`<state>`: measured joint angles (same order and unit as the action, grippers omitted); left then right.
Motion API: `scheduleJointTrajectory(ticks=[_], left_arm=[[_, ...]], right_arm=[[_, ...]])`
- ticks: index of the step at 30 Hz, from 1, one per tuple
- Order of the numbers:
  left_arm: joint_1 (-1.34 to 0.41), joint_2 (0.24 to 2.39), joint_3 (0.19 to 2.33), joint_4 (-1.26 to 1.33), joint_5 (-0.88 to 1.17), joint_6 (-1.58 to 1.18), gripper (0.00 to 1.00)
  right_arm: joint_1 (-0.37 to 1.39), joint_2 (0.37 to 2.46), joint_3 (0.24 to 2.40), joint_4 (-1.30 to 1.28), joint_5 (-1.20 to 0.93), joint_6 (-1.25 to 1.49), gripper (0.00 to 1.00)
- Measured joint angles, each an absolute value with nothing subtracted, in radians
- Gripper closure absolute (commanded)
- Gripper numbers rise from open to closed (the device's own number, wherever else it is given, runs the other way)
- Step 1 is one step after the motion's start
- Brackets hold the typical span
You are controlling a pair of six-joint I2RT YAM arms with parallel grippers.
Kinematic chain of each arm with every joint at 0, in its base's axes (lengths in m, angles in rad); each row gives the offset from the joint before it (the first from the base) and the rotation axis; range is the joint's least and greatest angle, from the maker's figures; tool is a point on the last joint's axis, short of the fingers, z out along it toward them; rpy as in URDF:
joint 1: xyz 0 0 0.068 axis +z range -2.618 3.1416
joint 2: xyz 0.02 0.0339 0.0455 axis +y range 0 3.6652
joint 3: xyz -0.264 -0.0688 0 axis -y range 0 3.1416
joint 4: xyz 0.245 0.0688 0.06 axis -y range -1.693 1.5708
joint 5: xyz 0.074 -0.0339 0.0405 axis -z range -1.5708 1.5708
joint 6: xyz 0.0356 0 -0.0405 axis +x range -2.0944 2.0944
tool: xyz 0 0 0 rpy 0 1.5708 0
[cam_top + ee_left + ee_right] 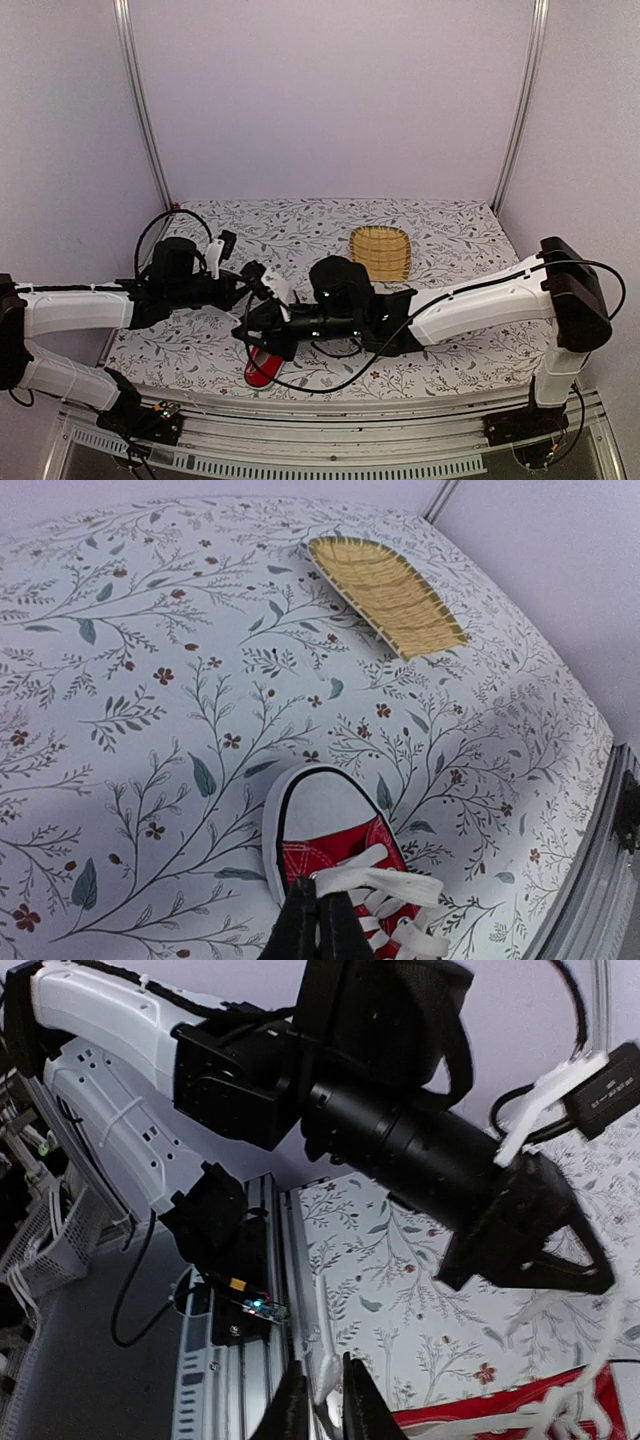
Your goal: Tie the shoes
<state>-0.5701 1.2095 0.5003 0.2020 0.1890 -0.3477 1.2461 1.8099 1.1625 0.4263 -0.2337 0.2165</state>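
The red sneaker (345, 855) with a white toe cap lies near the table's front edge, mostly under the arms in the top view (262, 370). My left gripper (318, 885) hangs over its toe end, shut on a white lace (400, 885) that stretches to the right across the eyelets. My right gripper (322, 1362) is high beside the shoe (500, 1422), fingers barely apart with a white lace end (327, 1372) pinched between them. In the top view the left gripper (272, 290) and the right gripper (246, 335) meet above the shoe.
A yellow woven basket (381, 252) lies on the floral cloth at the back, right of the middle, also seen in the left wrist view (385, 595). The metal front rail (265, 1310) and the left arm's base sit just beyond my right gripper.
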Motion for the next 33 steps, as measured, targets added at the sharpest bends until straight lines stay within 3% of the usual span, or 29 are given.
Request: scheduleJointTrajectory(ticks=[2, 4, 11, 16, 22, 27, 33], left_arm=[[-0.569, 1.230, 0.536, 0.195, 0.216, -0.327, 1.00], [-0.568, 1.244, 0.556, 0.188, 0.236, -0.311, 1.00], [-0.567, 1.246, 0.579, 0.148, 0.295, -0.264, 1.00], [-0.567, 1.246, 0.600, 0.142, 0.358, -0.239, 1.00], [-0.578, 1.246, 0.621, 0.144, 0.416, -0.215, 1.00], [-0.588, 1.250, 0.636, 0.140, 0.435, -0.200, 1.00], [-0.598, 1.268, 0.650, 0.136, 0.435, -0.190, 1.00]], right_arm=[[1.283, 1.894, 1.248, 0.420, -0.248, 0.197, 0.43], [1.312, 1.965, 1.312, 0.399, -0.249, 0.169, 0.34], [1.295, 1.908, 1.228, 0.323, -0.189, 0.120, 0.27], [1.148, 1.807, 1.183, 0.289, -0.181, 0.160, 0.33], [1.002, 1.841, 1.255, 0.223, -0.200, 0.205, 0.42], [0.994, 1.916, 1.338, 0.185, -0.271, 0.198, 0.44], [1.000, 1.969, 1.393, 0.175, -0.366, 0.186, 0.54]])
